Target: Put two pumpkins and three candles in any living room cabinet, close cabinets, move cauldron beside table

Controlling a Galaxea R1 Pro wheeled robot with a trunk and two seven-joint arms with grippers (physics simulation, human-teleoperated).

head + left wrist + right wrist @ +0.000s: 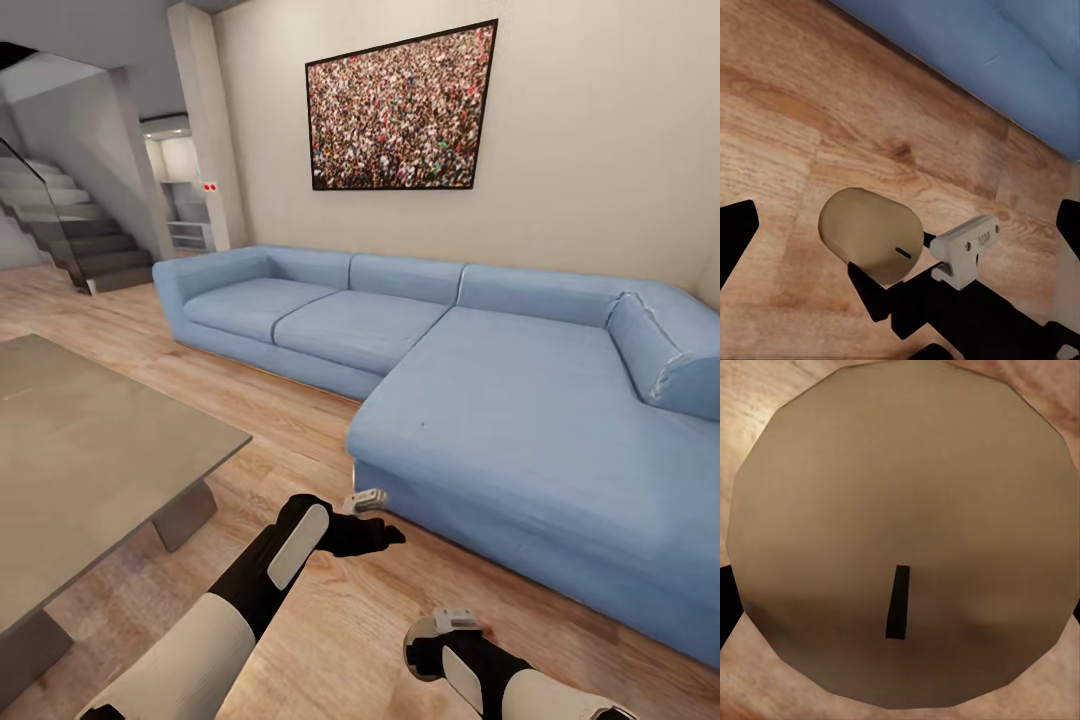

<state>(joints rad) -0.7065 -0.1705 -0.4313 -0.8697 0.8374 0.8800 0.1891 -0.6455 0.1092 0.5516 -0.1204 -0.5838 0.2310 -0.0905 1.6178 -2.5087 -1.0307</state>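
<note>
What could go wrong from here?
1. The right pincer appears to hold a candle low over the floor, with the grip itself mostly hidden. It may slip during a carry.
2. The open left pincer sits near the sofa corner, with the coffee table on the other side. Turning the base might clip either.

Grey glossy low table (90, 450) at frame left, long blue fabric sofa (500, 380) across centre-right, framed crowd picture (400, 110) on wall above, grey staircase (70, 230) upper left.
</note>
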